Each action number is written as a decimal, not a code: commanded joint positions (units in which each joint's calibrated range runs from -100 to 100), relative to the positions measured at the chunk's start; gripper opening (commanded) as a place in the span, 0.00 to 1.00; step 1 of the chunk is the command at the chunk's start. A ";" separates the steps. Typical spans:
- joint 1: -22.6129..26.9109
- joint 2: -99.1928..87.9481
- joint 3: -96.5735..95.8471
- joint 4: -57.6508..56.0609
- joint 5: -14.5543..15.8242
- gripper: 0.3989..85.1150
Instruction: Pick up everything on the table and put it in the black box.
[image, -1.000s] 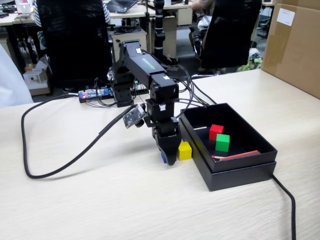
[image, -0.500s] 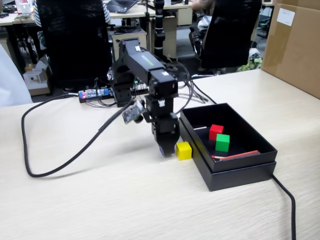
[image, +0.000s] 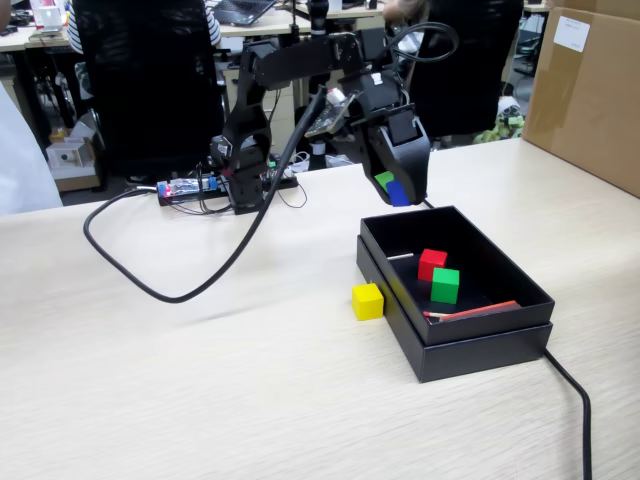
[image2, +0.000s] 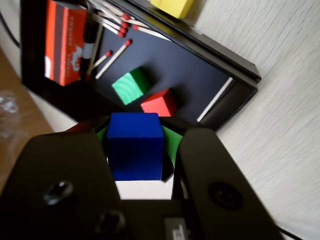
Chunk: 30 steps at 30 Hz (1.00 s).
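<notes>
- Our hand (image: 398, 190) is up in the air above the far end of the black box (image: 480, 345), clamped on the blue cube (image2: 135, 145). In the wrist view we see the cube squeezed between the two black jaws, with green pads showing on either side of it.
- Inside the box we've got the red cube (image: 431, 263) and the green cube (image: 445, 285), just beside each other on the black floor.
- The yellow cube (image: 367, 301) sits on the table (image: 200, 400), right next to the box's outer wall.
- The wrist view also shows loose matches (image2: 112, 55) and an orange matchbox (image2: 65, 42) in the box.
- A thick black cable (image: 200, 270) loops across the table.
</notes>
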<state>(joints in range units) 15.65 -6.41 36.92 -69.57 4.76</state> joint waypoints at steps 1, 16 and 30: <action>0.68 3.37 5.14 0.59 0.29 0.19; -1.07 25.86 8.14 0.59 1.56 0.20; -0.93 18.28 6.68 0.50 1.66 0.50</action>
<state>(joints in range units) 14.92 23.37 41.21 -69.57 6.42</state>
